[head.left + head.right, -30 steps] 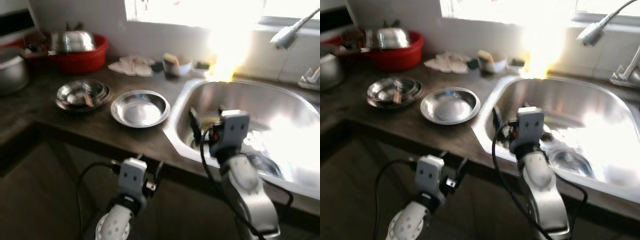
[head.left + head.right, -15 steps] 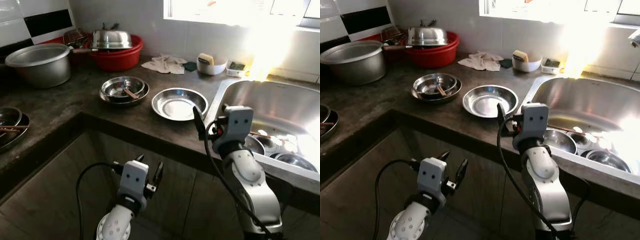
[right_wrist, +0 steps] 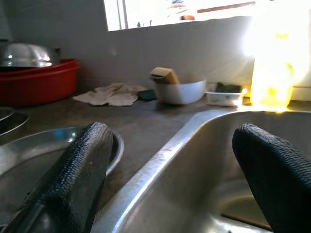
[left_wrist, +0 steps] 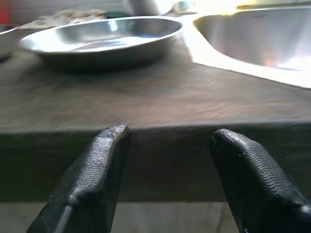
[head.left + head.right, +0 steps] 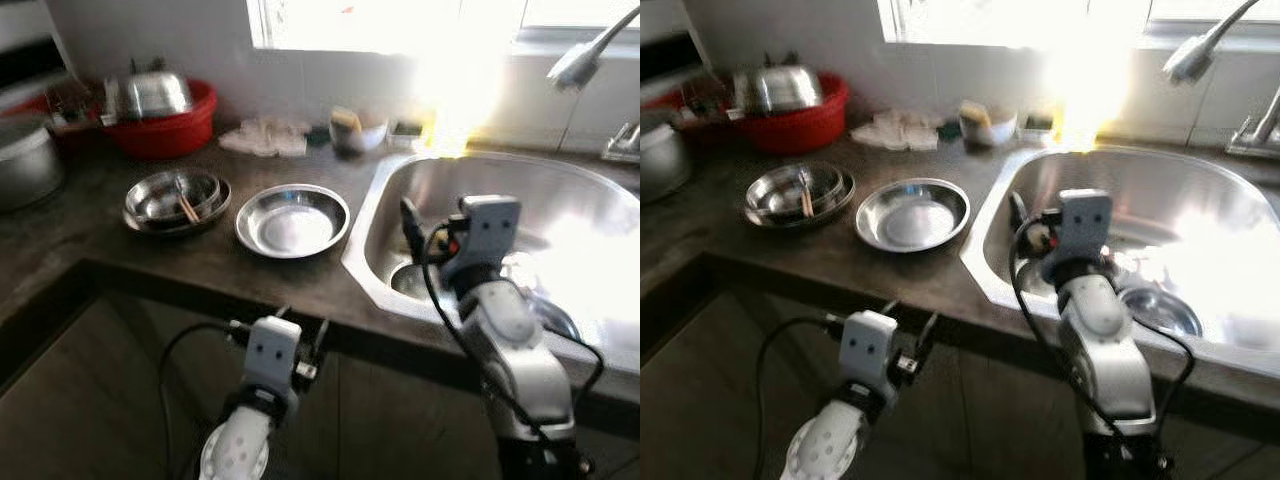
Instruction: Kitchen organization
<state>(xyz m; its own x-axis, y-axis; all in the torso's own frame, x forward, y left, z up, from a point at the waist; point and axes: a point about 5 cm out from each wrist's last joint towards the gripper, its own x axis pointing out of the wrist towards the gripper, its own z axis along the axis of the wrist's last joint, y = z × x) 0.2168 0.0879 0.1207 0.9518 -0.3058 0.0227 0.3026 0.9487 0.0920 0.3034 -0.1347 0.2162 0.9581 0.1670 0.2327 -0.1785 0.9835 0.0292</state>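
Shallow round steel plate sits on the dark stone counter just beside the stainless sink, near stacked steel bowls and a red plastic tub. Left wrist view: the left gripper is spread wide, empty, below the counter edge. Right wrist view: the right gripper is wide, empty, over the sink rim.

Sink interior washed out by glare; pot cut by frame edge.
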